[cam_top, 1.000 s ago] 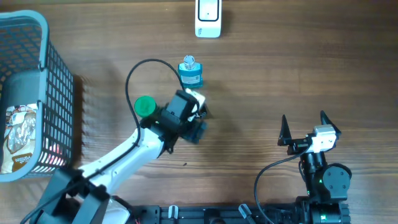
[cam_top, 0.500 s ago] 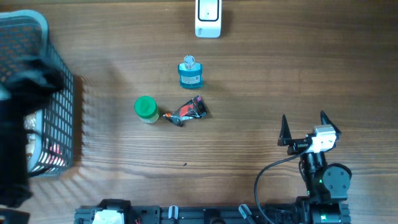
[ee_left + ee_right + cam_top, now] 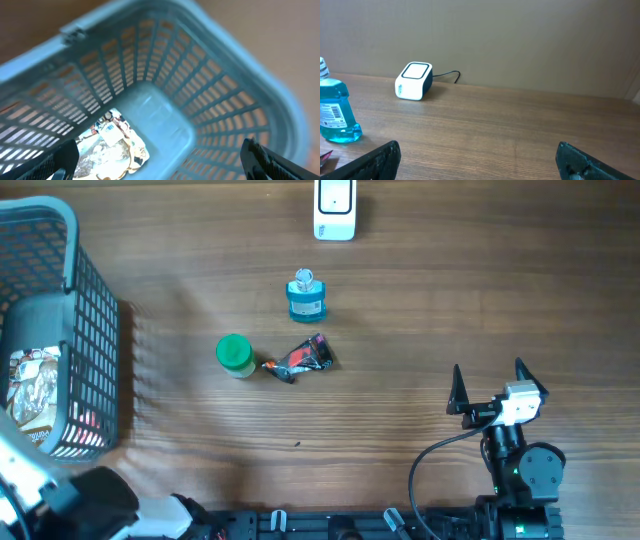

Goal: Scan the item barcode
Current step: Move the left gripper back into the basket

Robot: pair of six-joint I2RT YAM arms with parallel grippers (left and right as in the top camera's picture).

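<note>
my left hand (image 3: 161, 161) hung wide above the basket (image 3: 95, 350) at the frame's left; my right hand (image 3: 488, 370) sat wide at lower right, holding nothing.

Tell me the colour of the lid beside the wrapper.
The lid is green, clearest in the overhead view.

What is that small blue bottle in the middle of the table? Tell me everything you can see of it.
The bottle stands upright on the wooden table, with nothing touching it. It looks like clear plastic filled with bright blue liquid, with a pale cap on top. A white label with a barcode shows on its side in the right wrist view. A crumpled wrapper lies nearer the robot, apart from it.
</note>
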